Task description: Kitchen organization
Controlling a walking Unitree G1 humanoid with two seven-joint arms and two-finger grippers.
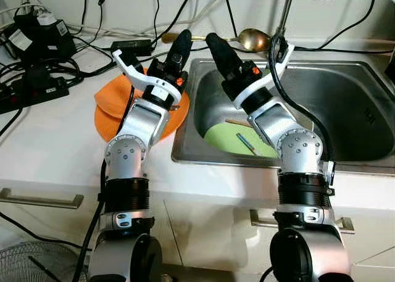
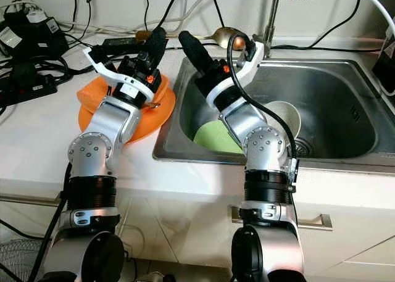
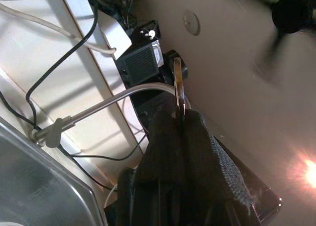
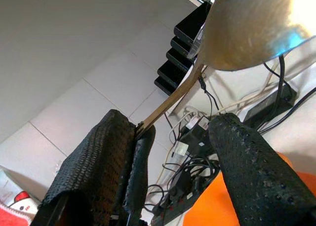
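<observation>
Left gripper [image 1: 181, 45] raised over the far tabletop [image 1: 55, 140], fingers [image 3: 197, 157] pressed together, pinching the handle of a brass spoon [image 1: 252, 39]. Right gripper [image 4: 173, 152] alongside it above the sink's left rim, fingers [image 4: 256, 176] spread wide, one just touching the spoon's handle, nothing gripped. Spoon held level in the air, well above the counter, golden bowl to the right near the tap pipe [image 1: 285, 13], handle running left between both grippers. Orange plate [image 1: 111, 112] under the left arm, beside the sink. Inside the sink: green plate [image 1: 225, 140] with chopsticks [image 1: 247, 143], white bowl [image 2: 285, 116]. Tangle of black cables and power adapters [image 1: 37, 41] far left.
</observation>
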